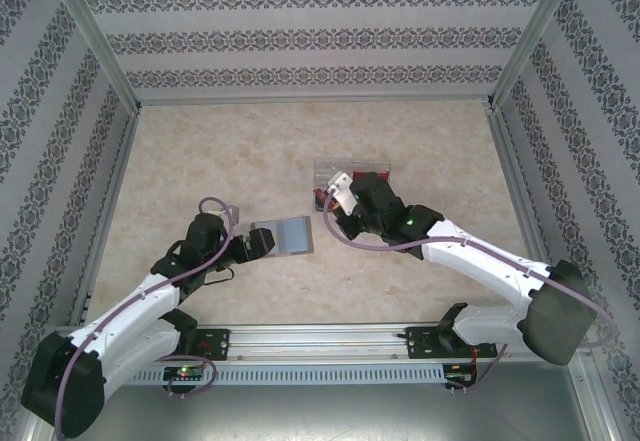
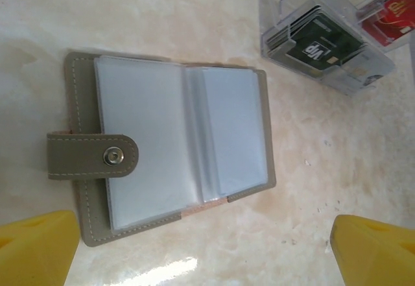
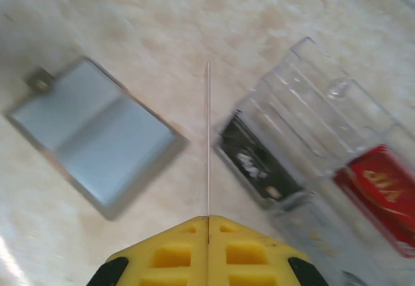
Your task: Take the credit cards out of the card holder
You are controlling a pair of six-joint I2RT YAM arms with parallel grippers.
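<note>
A beige marbled tabletop (image 1: 200,151) is carrying everything. Nearest, the left gripper (image 2: 204,227) is hovering, fingers spread, before the open grey bifold card holder (image 2: 162,137). Beyond, the right gripper (image 3: 208,220) is pinching a thin red credit card (image 3: 208,137) edge-on, its long axis pointing away. The holder is lying to its left and the clear acrylic compartment tray (image 3: 318,98), holding a black card (image 3: 256,166) and a red card (image 3: 379,189), to its right.

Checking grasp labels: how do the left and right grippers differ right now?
Left gripper is open and empty; right gripper is shut on a thin red card, seen edge-on. Left gripper faces the open card holder; right gripper is near the clear tray. Both have yellow fingers.
</note>
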